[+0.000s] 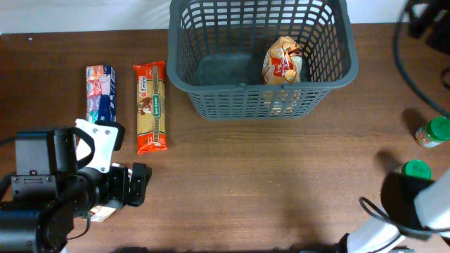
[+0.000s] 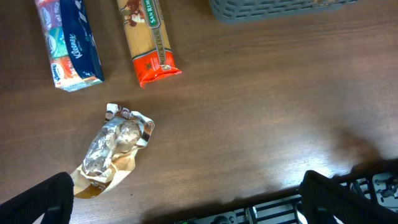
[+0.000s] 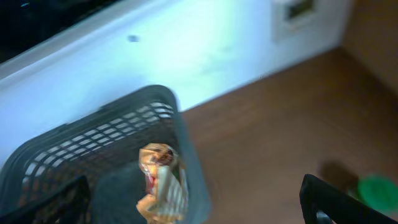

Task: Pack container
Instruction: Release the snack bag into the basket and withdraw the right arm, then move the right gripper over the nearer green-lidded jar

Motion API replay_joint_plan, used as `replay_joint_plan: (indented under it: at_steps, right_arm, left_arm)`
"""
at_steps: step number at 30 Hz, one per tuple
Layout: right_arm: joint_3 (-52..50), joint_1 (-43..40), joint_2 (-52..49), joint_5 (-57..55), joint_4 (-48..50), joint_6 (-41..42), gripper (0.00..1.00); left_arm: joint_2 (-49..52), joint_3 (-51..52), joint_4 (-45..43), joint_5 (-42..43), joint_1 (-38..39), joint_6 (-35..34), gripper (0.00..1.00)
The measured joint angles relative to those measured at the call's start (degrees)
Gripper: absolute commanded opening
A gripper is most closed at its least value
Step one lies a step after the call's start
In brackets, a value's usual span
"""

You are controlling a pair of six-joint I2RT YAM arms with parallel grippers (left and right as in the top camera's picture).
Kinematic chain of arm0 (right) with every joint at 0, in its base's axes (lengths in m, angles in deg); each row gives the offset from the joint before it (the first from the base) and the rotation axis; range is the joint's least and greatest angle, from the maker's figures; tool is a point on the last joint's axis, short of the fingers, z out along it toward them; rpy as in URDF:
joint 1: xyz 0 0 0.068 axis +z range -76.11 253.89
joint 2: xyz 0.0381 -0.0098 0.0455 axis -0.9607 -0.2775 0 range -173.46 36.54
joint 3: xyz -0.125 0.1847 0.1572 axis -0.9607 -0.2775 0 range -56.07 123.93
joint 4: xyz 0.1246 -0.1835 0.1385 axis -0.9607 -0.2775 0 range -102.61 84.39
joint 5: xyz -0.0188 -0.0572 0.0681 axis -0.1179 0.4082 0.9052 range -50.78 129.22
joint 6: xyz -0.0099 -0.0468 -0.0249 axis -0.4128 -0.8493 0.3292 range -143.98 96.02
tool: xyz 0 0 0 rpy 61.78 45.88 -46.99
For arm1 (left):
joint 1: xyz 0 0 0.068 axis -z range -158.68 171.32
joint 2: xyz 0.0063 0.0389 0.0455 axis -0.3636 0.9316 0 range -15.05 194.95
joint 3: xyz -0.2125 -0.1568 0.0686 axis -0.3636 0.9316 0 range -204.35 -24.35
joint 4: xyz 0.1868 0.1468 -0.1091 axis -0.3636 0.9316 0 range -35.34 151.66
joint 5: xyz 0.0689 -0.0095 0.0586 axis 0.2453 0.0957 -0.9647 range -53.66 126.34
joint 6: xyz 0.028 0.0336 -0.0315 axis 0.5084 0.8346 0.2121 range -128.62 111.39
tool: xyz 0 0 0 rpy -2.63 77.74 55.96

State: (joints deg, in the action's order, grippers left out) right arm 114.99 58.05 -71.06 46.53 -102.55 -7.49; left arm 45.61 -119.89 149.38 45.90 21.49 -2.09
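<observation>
Indoor robot test bench: a brown wooden table (image 1: 281, 176) set against a white wall (image 3: 205, 56) with a wall plate (image 3: 298, 9), black cables (image 1: 396, 42) far right.

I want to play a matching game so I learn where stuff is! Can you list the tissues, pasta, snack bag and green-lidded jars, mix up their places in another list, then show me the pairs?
Things:
1. tissues
2. pasta
3. snack bag
4. jars

Places:
A. in the basket
B. at the right side of the table
C. between the tissues and the basket
D. left of the pasta

Pairs: 1-D, 2-C, 3-A, 4-B.
</observation>
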Motion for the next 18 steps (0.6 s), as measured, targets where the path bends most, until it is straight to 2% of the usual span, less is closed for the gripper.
replay_joint_plan:
  at_steps: [5,10,18]
  right_arm:
    - [-19.45,-6.27,10.86,-1.84,-0.02,2.62,0.99]
    - [-41.03,-13.18,21.73,-9.6,0.04,6.08,0.99]
    - [-57.13,-24.9,22.8,-13.68,3.54,8.0,0.99]
  left_arm:
    - [0.0,0.0,0.0,0.0,0.0,0.0,0.99]
    - [-0.02,-0.04,0.0,0.0,0.0,0.0,0.99]
    - [0.0,-0.04,0.02,0.0,0.0,-0.13,0.99]
